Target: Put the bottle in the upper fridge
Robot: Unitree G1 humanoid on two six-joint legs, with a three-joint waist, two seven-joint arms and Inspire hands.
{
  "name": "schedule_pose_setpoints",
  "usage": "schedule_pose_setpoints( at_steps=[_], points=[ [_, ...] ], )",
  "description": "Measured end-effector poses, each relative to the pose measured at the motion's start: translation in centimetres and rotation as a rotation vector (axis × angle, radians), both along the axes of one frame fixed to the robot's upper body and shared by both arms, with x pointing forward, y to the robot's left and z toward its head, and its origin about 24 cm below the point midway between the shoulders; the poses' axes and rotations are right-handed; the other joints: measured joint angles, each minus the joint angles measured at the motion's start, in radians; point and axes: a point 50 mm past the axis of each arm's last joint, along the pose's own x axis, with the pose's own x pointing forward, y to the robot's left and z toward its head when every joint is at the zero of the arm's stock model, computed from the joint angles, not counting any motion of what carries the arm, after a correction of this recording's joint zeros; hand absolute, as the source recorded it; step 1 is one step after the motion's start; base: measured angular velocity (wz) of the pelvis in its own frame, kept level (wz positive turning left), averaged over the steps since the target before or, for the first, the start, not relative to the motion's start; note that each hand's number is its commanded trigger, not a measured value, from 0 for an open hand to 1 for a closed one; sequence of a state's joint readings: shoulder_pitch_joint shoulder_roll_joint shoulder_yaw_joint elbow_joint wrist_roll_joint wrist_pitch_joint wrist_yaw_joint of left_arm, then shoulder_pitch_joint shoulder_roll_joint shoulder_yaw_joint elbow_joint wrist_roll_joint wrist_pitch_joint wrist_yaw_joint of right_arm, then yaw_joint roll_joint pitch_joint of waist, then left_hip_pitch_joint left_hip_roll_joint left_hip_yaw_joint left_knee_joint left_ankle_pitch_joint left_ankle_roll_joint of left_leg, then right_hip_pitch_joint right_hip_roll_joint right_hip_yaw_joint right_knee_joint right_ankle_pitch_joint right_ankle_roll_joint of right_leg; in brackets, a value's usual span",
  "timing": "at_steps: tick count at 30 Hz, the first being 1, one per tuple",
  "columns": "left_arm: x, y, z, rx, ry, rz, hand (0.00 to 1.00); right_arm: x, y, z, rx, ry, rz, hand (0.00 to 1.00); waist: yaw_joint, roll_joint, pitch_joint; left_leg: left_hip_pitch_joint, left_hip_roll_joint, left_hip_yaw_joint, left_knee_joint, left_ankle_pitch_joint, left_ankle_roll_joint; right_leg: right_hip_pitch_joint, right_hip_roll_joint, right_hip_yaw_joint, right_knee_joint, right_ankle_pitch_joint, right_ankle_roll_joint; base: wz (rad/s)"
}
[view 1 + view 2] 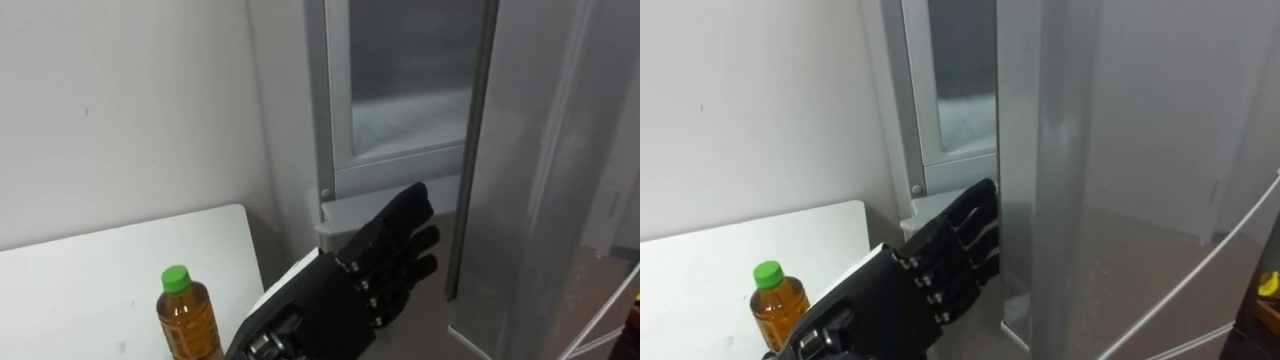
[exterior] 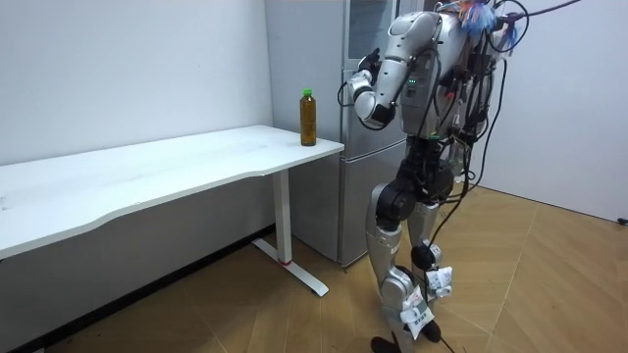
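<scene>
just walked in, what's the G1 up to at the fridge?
The robot stands at the fridge, next to the end of the white table. Its left hand is raised with fingers straight, reaching to the edge of the upper door, which looks ajar. The hand holds nothing. The green-capped bottle stands upright on the table corner, not yet picked up.

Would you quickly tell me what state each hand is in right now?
Left hand: open, fingers straight by the fridge door, holding nothing.
Right hand: cannot be told.
</scene>
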State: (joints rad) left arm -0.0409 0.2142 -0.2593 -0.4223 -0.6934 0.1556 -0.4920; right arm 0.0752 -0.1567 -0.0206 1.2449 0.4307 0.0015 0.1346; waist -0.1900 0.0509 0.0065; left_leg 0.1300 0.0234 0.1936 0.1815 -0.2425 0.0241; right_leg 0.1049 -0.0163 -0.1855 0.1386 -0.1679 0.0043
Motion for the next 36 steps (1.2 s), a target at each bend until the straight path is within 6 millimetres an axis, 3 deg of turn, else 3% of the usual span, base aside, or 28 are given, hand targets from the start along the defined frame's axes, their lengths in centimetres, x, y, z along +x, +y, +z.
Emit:
schedule_pose_setpoints(
  at_steps=[6, 15, 24, 36],
  points=[
    [0.0, -0.1, 0.0, -0.005, -0.001, -0.003, 0.00, 0.0, -0.1, 0.0, 0.004, -0.003, 0.002, 0.00, -0.002, 0.003, -0.0007, 0.003, 0.001, 0.012, 0.000, 0.000, 0.000, 0.000, 0.000, 0.009, 0.001, 0.000, 0.000, -0.03],
    [0.1, -0.9, 0.6, -0.001, -0.028, -0.064, 0.00, 0.5, -0.1, 0.1, 0.005, -0.015, 0.007, 0.00, -0.030, 0.022, 0.0045, 0.001, 0.002, 0.024, 0.000, 0.000, 0.000, -0.013, 0.001, 0.022, 0.013, 0.001, -0.001, -0.04],
    [0.2, -1.5, 1.1, 0.015, -0.054, -0.092, 0.00, 0.6, -0.5, 0.2, 0.003, -0.020, 0.011, 0.00, -0.030, 0.034, 0.0007, 0.003, 0.003, 0.040, -0.001, 0.000, 0.000, -0.019, 0.003, 0.035, 0.013, 0.001, -0.002, -0.04],
    [0.0, -2.0, 1.0, 0.026, -0.049, -0.122, 0.00, 1.1, -0.4, 0.3, 0.018, -0.028, 0.016, 0.00, -0.084, 0.034, 0.0010, 0.006, 0.005, 0.082, -0.004, 0.000, 0.000, -0.030, 0.004, 0.070, 0.012, 0.001, -0.002, -0.09]
  ],
)
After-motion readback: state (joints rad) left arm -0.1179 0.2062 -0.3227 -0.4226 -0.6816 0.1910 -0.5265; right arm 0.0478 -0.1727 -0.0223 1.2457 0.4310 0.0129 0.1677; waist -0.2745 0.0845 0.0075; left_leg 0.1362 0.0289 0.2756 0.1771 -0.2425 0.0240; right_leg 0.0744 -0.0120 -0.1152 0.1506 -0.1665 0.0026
